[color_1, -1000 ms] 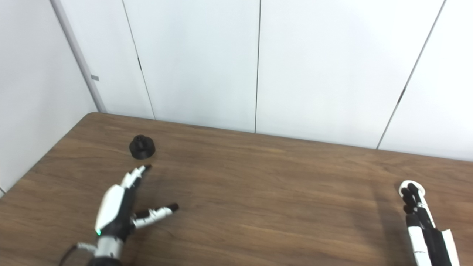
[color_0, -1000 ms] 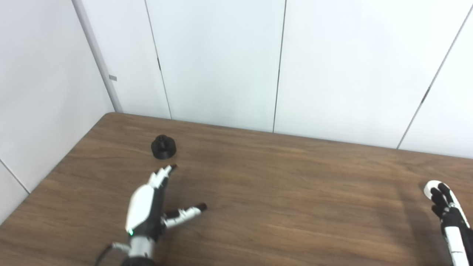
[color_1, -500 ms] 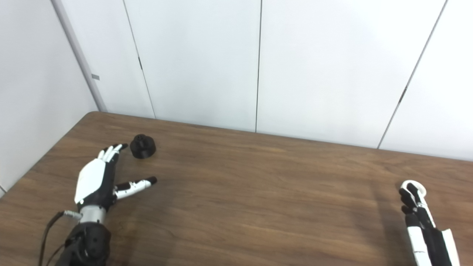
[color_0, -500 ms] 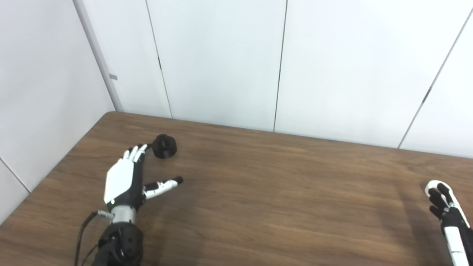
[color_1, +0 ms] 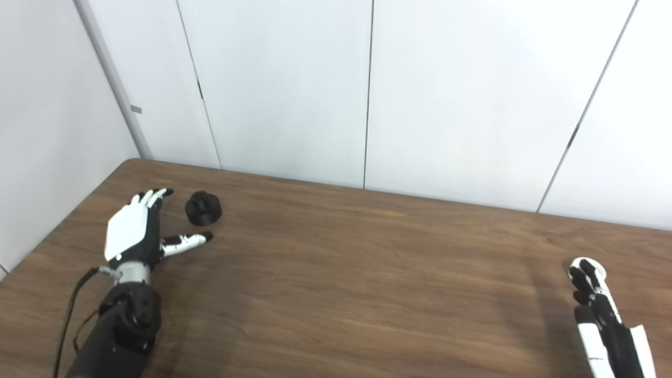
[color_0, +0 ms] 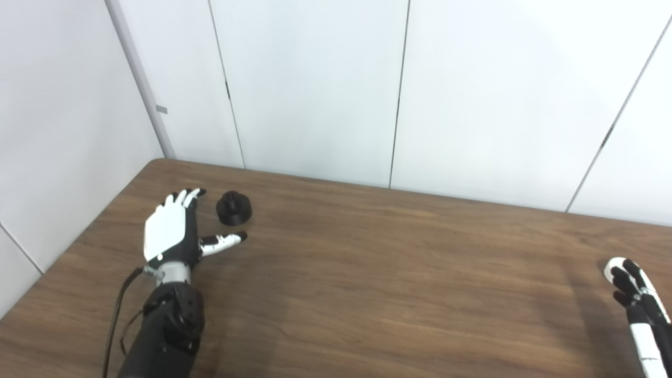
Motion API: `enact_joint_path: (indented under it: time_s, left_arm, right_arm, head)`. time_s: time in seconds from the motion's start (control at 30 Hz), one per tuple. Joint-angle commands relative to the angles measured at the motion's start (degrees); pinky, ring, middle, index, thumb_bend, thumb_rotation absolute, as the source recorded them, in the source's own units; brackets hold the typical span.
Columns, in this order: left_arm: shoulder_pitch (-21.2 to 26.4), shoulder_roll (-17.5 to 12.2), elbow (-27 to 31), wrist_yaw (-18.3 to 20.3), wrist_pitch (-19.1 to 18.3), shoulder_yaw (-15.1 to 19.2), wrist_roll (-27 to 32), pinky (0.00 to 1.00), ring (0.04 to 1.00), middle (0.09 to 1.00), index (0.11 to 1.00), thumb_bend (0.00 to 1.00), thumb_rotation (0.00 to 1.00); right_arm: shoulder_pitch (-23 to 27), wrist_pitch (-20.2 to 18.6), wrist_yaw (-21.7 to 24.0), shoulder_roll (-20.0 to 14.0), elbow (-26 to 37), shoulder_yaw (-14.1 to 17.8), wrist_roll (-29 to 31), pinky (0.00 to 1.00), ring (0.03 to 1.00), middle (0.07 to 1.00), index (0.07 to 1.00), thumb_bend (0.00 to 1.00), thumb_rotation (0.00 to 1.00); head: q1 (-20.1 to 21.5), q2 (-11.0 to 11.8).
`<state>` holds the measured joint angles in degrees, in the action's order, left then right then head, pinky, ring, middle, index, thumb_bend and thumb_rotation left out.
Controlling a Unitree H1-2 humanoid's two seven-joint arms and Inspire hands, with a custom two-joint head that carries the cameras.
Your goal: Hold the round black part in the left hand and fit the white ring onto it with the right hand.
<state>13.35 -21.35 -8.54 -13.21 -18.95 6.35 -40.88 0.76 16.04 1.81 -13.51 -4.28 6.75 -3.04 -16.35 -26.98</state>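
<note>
The round black part (color_0: 233, 208) stands on the wooden table (color_0: 394, 273) at the far left. My left hand (color_0: 173, 231) is open beside it, fingers (color_0: 184, 197) just left of the part and the thumb (color_0: 223, 241) stretched out in front of it, not touching it. The white ring (color_0: 611, 265) lies on the table at the far right, partly covered by the fingertips of my right hand (color_0: 638, 296). That hand's fingers are stretched out over the ring and do not grip it. Much of that hand is cut off by the frame edge.
White wall panels (color_0: 315, 89) stand along the table's back and left edges, close behind the black part. The rounded table corner (color_0: 157, 164) is just beyond my left hand.
My left hand moved forward and to the left, from in front of the black part to right beside it, thumb now in front of the part. The right hand and ring stayed put.
</note>
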Motion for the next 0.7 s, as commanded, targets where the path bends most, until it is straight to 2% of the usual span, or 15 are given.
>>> enact_joint_path:
  time_s: [0.0,0.2,0.47,0.67]
  left_arm:
    - [4.22,-2.54,-0.66,-0.74,0.68,0.05,0.65,1.00,0.997,0.952,0.876,0.89,0.39]
    - [8.41,-3.71,-4.88,2.23,-0.82,-1.00,3.77,1.00,0.997,0.950,0.862,0.89,0.41]
    - [11.82,-4.03,-10.07,3.17,-0.80,-1.11,8.76,1.00,1.000,0.954,0.852,0.89,0.39]
    - [14.09,-5.86,-13.75,5.45,-1.48,-3.42,10.03,1.00,1.000,0.960,0.837,0.91,0.44]
  right_arm:
    - [-3.71,1.57,-0.55,1.53,-6.55,-0.91,-0.20,0.91,0.930,0.923,0.941,0.60,0.96]
    - [-4.00,1.66,-1.29,1.66,-6.33,-0.85,-1.60,0.89,0.920,0.914,0.932,0.62,0.95]
    - [-4.42,0.34,-1.76,1.90,-5.41,-0.86,-2.75,0.86,0.912,0.905,0.926,0.62,0.94]
    - [-4.39,0.58,-1.93,1.83,-5.48,-0.93,-3.33,0.85,0.912,0.904,0.924,0.62,0.94]
  head:
    - [-0.05,0.00]
    - [0.21,-0.10]
    - [0.68,-0.26]
    - [0.79,-0.31]
